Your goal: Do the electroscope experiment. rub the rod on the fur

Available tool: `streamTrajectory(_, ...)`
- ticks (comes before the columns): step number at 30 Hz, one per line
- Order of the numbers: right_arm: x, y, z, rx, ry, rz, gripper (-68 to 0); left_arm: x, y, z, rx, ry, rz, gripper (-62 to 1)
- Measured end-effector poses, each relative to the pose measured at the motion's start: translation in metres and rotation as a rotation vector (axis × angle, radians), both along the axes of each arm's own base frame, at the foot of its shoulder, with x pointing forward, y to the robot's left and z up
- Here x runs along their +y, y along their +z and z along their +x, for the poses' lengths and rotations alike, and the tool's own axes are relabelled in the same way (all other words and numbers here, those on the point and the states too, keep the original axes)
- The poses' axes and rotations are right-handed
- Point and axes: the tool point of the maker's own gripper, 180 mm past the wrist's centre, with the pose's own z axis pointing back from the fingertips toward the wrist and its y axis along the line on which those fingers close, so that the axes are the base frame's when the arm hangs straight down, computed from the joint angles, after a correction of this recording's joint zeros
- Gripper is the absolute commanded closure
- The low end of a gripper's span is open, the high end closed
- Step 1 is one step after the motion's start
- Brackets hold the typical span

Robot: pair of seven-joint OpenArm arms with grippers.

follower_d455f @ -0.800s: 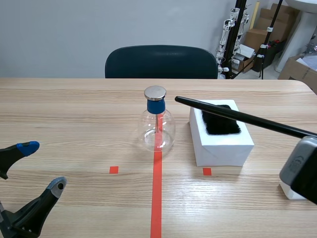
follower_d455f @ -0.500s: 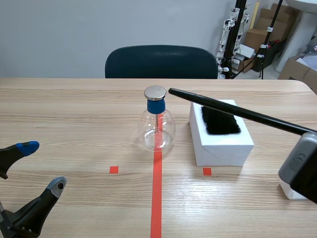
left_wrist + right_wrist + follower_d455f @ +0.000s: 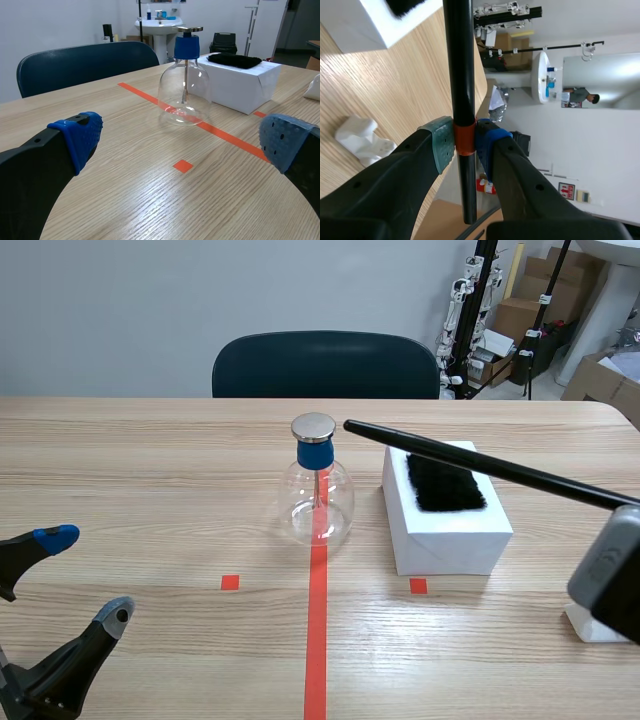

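Wooden worktop [image 3: 150, 470], seen from the robot's side.

1. Clear glass flask electroscope with a blue stopper and a round metal cap [image 3: 318, 490]. It stands upright mid-worktop, at the far end of the orange-red tape line.
2. White rectangular box [image 3: 450, 530], just beside the flask on the side of the worktop's right edge. A black patch of fur [image 3: 445, 483] lies on its top.
3. Long black rod [image 3: 470, 467], slanting above the fur. Its free tip is near the metal cap but apart from it. The rod is held in the air above the fur.
4. Right gripper [image 3: 465, 142], at the right edge, with both pads clamped on the rod at an orange band.
5. Left gripper [image 3: 88, 575], low by the near-left corner, fingers spread wide with nothing between them.
6. Small white plastic piece [image 3: 590, 625], near the right edge.
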Motion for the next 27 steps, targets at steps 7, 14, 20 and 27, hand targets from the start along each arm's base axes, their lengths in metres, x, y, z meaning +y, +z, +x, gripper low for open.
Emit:
streamTrajectory(7, -0.049, 0.024, 0.017, -0.103, -0.094, -0.057, -10.2, 0.0, 0.0, 0.0, 0.0, 0.0, 0.0, -62.3)
streamTrajectory(14, -0.111, 0.011, 0.022, -0.105, -0.225, -0.145, -10.2, 0.0, 0.0, 0.0, 0.0, 0.0, 0.0, -62.3)
streamTrajectory(20, -0.149, 0.009, 0.035, -0.143, -0.321, -0.18, -10.2, 0.0, 0.0, 0.0, 0.0, 0.0, 0.0, -62.3)
streamTrajectory(27, -0.164, 0.011, 0.072, -0.154, -0.314, -0.227, -10.2, 0.0, 0.0, 0.0, 0.0, 0.0, 0.0, -62.3)
